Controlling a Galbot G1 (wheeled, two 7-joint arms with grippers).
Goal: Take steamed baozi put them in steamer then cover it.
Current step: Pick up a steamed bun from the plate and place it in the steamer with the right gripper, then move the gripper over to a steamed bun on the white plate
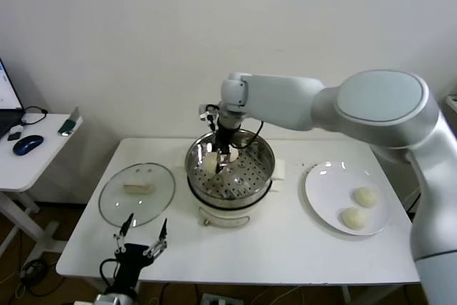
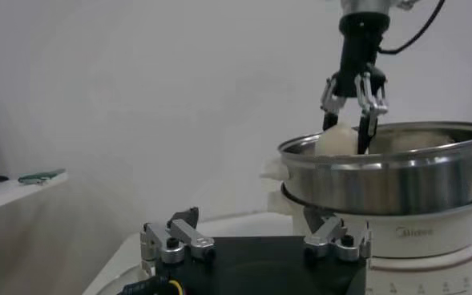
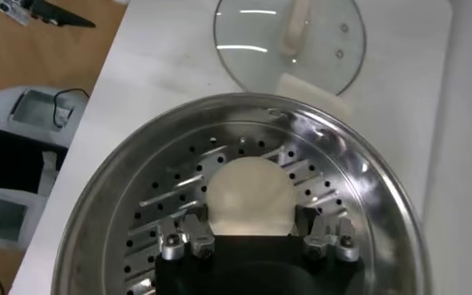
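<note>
The steamer (image 1: 230, 176) is a shiny steel pot with a perforated tray, standing mid-table. My right gripper (image 1: 218, 165) reaches down into it and is shut on one steamed baozi (image 1: 211, 161), with a finger on each side. In the right wrist view the baozi (image 3: 248, 188) sits between the fingers (image 3: 197, 220) just over the tray (image 3: 163, 208). The left wrist view shows the same grip (image 2: 349, 120) above the pot rim (image 2: 388, 172). Two more baozi (image 1: 365, 196) (image 1: 353, 218) lie on the white plate (image 1: 321, 180). My left gripper (image 1: 143, 237) is open and empty at the table's front edge.
The round glass lid (image 1: 114, 201) with its cream handle (image 1: 138, 188) lies flat on the table left of the steamer; it also shows in the right wrist view (image 3: 252, 48). A side desk (image 1: 28, 162) with a mouse stands at far left.
</note>
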